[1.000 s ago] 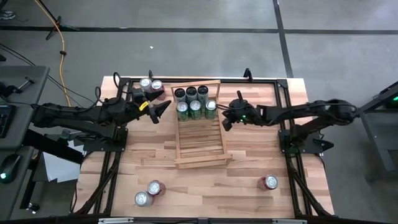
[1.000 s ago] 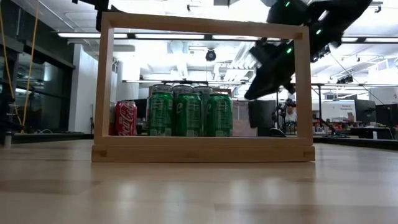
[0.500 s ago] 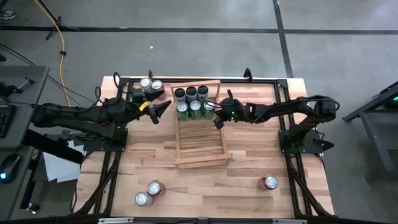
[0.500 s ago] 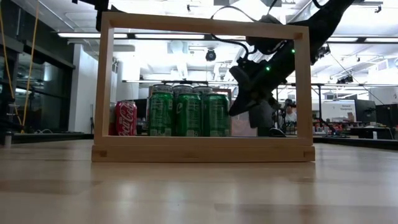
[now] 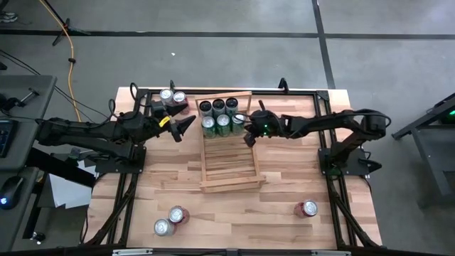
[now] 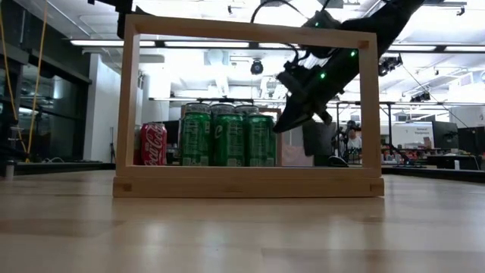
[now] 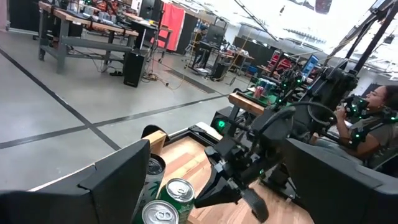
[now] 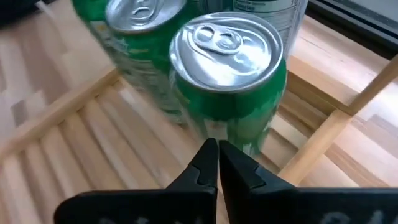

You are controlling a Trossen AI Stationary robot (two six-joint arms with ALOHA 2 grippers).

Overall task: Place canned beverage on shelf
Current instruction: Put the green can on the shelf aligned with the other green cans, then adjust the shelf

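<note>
Hovering over the right rail of the shelf (image 5: 227,142), the right gripper (image 5: 248,136) has its fingers (image 8: 211,163) pressed together on nothing, their tips just in front of a green can (image 8: 231,68) that stands on the slats. That can (image 5: 239,121) is the right one of a front row of three green cans; behind it, at the far end of the shelf, stand three dark-topped cans (image 5: 218,107), so six cans fill the back part of the rack while the slats nearer the front lie bare. From counter height the green cans (image 6: 227,138) stand upright inside the wooden frame, with the right gripper (image 6: 282,126) tilted down beside them, close to the rightmost can but not around it. The left gripper (image 5: 183,126) waits left of the shelf with its fingers (image 7: 115,180) spread apart, holding nothing, near two cans (image 5: 171,97) that stand on the counter (image 5: 284,185) at the shelf's back left corner. A red can (image 6: 153,143) shows to the left of the green ones, outside the shelf. Two more cans (image 5: 170,220) stand near the front left of the counter and a red can (image 5: 308,208) near the front right. A seated person (image 7: 373,121) shows in the room beyond.
</note>
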